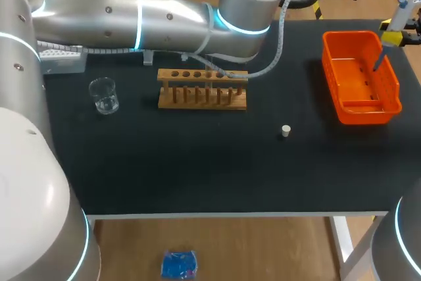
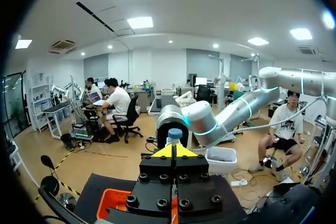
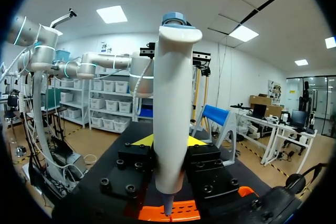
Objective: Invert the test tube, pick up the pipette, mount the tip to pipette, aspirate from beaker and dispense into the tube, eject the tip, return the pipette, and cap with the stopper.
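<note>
White pipette (image 3: 170,119) hangs tip-down over the orange bin (image 1: 393,83); glass beaker (image 1: 104,95) left, white stopper (image 1: 285,130) right of wooden rack (image 1: 202,99).

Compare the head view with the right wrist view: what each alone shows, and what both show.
Head view only: the glass beaker, wooden rack and white stopper on the table. Right wrist view only: the right pincer shut on the pipette from both sides, up close. Both: the pipette held above the orange basket.
</note>
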Available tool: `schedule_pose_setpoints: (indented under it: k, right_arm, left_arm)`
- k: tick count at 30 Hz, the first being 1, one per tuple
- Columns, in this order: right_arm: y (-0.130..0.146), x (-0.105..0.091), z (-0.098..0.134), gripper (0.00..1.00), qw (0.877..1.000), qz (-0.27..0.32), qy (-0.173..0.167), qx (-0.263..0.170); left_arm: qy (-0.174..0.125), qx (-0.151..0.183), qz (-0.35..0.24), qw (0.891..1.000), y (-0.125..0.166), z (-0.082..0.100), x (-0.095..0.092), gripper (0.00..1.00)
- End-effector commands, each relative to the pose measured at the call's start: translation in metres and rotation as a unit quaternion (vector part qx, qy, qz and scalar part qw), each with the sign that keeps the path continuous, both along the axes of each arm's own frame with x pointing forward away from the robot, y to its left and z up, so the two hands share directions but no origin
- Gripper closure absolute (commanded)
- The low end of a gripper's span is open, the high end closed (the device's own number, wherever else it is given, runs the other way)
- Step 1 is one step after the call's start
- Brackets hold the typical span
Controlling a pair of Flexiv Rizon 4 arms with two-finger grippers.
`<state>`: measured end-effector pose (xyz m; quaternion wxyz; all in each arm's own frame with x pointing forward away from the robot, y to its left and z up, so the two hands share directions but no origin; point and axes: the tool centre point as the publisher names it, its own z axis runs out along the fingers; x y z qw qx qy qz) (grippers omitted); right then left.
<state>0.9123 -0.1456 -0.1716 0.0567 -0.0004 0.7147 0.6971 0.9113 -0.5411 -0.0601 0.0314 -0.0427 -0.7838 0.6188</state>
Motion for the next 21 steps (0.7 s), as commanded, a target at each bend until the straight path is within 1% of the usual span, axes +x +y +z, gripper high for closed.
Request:
schedule_pose_setpoints:
  k: [1, 2, 3, 4, 6, 11, 16, 18, 19, 21]
  right_arm:
    - [0.000, 0.000, 0.001, 1.00, 1.000, 0.001, 0.000, -0.001]
    - [0.000, 0.000, 0.001, 1.00, 1.000, 0.001, 0.000, -0.001]
    - [0.000, 0.000, 0.001, 1.00, 1.000, 0.001, 0.000, -0.001]
    - [0.000, 0.000, 0.001, 1.00, 1.000, 0.001, 0.000, -0.001]
    - [0.000, 0.000, 0.001, 1.00, 1.000, 0.001, 0.000, -0.001]
    - [0.000, 0.000, 0.001, 1.00, 1.000, 0.001, 0.000, -0.001]
    - [0.000, 0.000, 0.001, 1.00, 1.000, 0.001, 0.000, -0.001]
    - [0.000, 0.000, 0.001, 1.00, 1.000, 0.001, 0.000, -0.001]
    - [0.000, 0.000, 0.001, 1.00, 1.000, 0.001, 0.000, -0.001]
    - [0.000, 0.000, 0.001, 1.00, 1.000, 0.001, 0.000, -0.001]
  left_arm:
    - [0.000, 0.013, 0.001, 1.000, 0.016, 0.005, -0.004, 1.00]
    - [-0.001, 0.012, 0.004, 1.000, 0.018, 0.005, -0.005, 0.77]
    - [0.000, 0.011, 0.006, 1.000, 0.021, 0.004, -0.006, 0.13]
    - [0.000, 0.011, 0.007, 1.000, 0.024, 0.004, -0.007, 0.00]
    - [-0.001, 0.010, 0.006, 1.000, 0.029, 0.002, -0.011, 0.00]
    - [-0.017, 0.001, -0.005, 1.000, 0.046, -0.005, -0.019, 0.00]
    - [-0.017, -0.005, 0.009, 1.000, 0.070, -0.024, -0.029, 0.00]
    - [-0.008, -0.005, 0.023, 1.000, 0.079, -0.033, -0.035, 0.00]
    - [-0.009, -0.012, 0.028, 0.999, 0.083, -0.037, -0.037, 0.00]
    - [-0.009, -0.012, 0.028, 0.999, 0.083, -0.037, -0.037, 0.00]
